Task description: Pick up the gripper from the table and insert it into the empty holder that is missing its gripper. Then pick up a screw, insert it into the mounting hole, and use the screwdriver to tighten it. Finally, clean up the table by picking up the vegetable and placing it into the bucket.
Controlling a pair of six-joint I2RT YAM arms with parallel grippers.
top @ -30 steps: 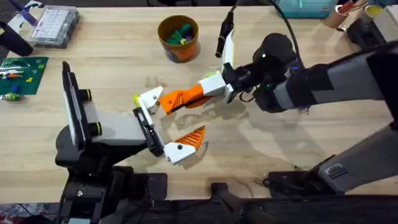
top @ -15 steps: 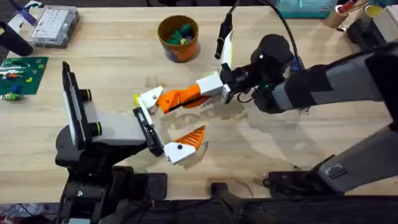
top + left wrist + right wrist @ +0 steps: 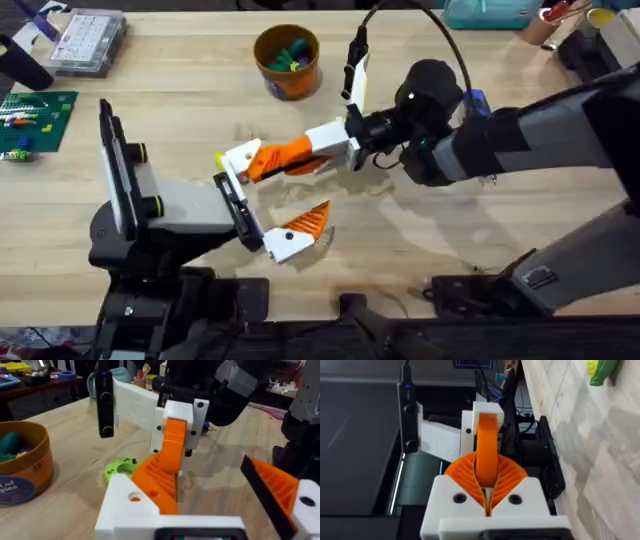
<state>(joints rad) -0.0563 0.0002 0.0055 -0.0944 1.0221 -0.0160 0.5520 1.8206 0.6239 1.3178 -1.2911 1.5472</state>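
One fitted finger (image 3: 300,225) sat on the left arm's head, so its closure could not be told. The right gripper (image 3: 345,150) clamped the one loose gripper (image 3: 285,155), orange ribbed wedge on white base, touching the holder (image 3: 240,160). Beyond stood one bucket (image 3: 287,60).

On the bucket (image 3: 22,472) we make out a dark blue label with white lettering, cut off at the frame edge; only the fragment "gies" reads, with "of" above it. We find no other legible text or numbers anywhere
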